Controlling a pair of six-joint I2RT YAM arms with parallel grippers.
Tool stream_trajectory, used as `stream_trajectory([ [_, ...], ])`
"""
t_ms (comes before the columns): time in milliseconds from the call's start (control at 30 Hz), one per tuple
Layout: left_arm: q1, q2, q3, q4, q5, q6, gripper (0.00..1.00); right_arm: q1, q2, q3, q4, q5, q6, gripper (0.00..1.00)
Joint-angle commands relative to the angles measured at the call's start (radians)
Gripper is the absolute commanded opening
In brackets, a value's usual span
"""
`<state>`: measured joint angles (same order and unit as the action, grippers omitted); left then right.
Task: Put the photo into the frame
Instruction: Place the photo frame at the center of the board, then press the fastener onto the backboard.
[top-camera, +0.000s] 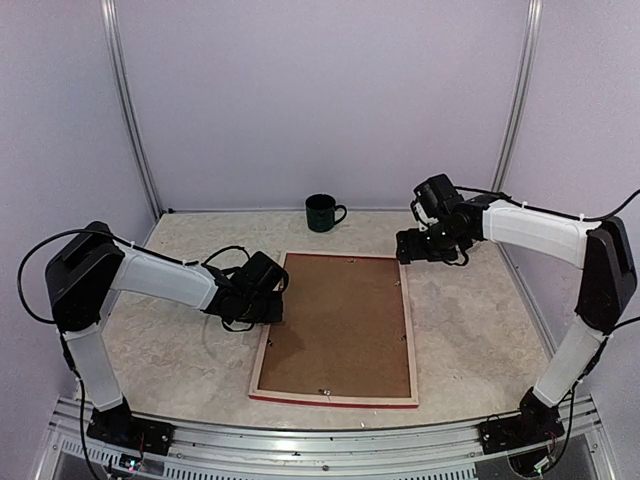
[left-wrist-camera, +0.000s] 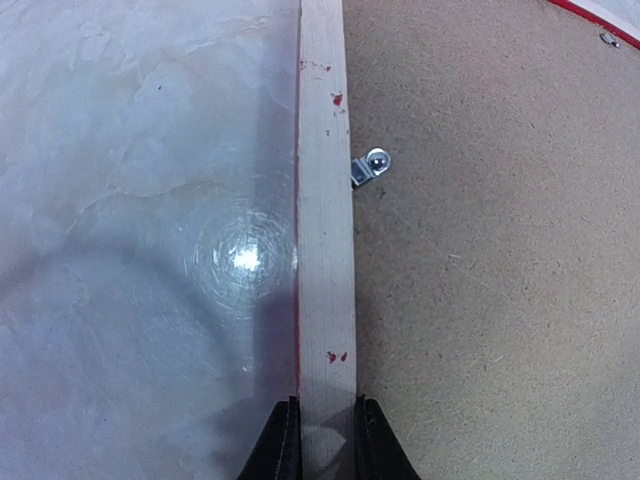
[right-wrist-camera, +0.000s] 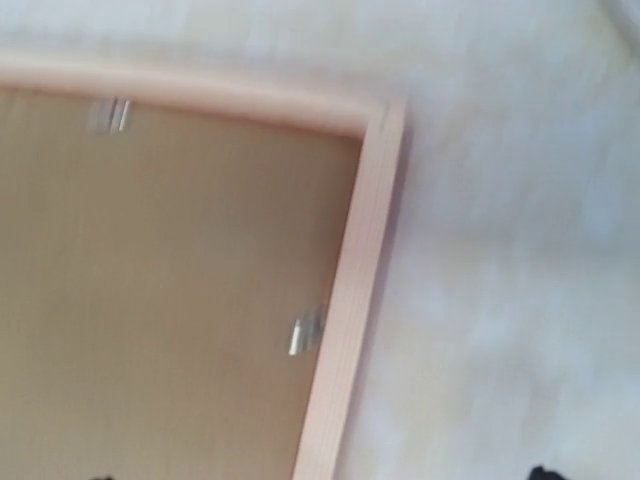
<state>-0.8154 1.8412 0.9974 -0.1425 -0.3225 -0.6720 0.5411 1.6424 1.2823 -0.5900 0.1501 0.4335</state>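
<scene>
At the left rail of the frame (left-wrist-camera: 326, 250), the left hand (left-wrist-camera: 326, 445) pinches the wood.

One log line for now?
frame face-down, backing board in | left gripper shut on left rail | right gripper open above far-right corner | photo unseen

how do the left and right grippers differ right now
The left gripper is closed on the frame, on its left rail; the right gripper is open and holds nothing. The left gripper is down at the frame's level; the right gripper hangs above its far right corner. Both face the frame.
</scene>
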Motion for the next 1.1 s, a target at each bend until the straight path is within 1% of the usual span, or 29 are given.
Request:
stream_trajectory([
  [0, -0.014, -0.024, 0.009, -0.027, 0.013, -0.009, 0.11, -0.032, 0.163, 0.122, -0.055, 0.026, -0.027, 0.89],
  [167, -0.014, -0.041, 0.0, -0.024, 0.01, -0.005, 0.11, -0.033, 0.313, 0.253, -0.064, 0.045, -0.029, 0.89],
  [333, -0.014, -0.047, -0.01, -0.013, 0.01, 0.008, 0.11, -0.033, 0.408, 0.365, 0.003, 0.036, -0.229, 0.89],
  [400, -0.014, -0.041, -0.005, -0.012, 0.015, 0.017, 0.11, -0.033, 0.445, 0.416, -0.007, 0.056, -0.304, 0.89],
  [467, -0.014, -0.03, 0.002, -0.015, 0.019, 0.023, 0.11, -0.036, 0.48, 0.469, -0.044, 0.072, -0.344, 0.89],
  [533, -0.016, -0.028, 0.002, -0.016, 0.019, 0.02, 0.11, -0.041, 0.512, 0.524, -0.123, 0.109, -0.317, 0.89],
  [600, -0.017, -0.037, -0.005, -0.016, 0.014, 0.013, 0.11, -0.047, 0.527, 0.558, -0.219, 0.15, -0.231, 0.9],
  [667, -0.018, -0.052, -0.017, -0.01, 0.008, 0.001, 0.11, -0.047, 0.501, 0.501, -0.235, 0.145, -0.168, 0.9],
  [767, -0.022, -0.068, -0.038, 0.004, 0.003, -0.02, 0.11, -0.048, 0.421, 0.337, -0.147, 0.085, -0.086, 0.89],
  [867, -0.025, -0.075, -0.05, 0.012, 0.002, -0.035, 0.11, -0.049, 0.369, 0.217, -0.055, 0.009, -0.024, 0.86],
  [967, -0.028, -0.071, -0.055, 0.022, 0.003, -0.038, 0.11, -0.049, 0.358, 0.165, -0.029, -0.007, 0.034, 0.81],
  [1067, -0.033, -0.064, -0.054, 0.028, 0.008, -0.045, 0.11, -0.046, 0.355, 0.145, -0.021, -0.028, 0.065, 0.79],
])
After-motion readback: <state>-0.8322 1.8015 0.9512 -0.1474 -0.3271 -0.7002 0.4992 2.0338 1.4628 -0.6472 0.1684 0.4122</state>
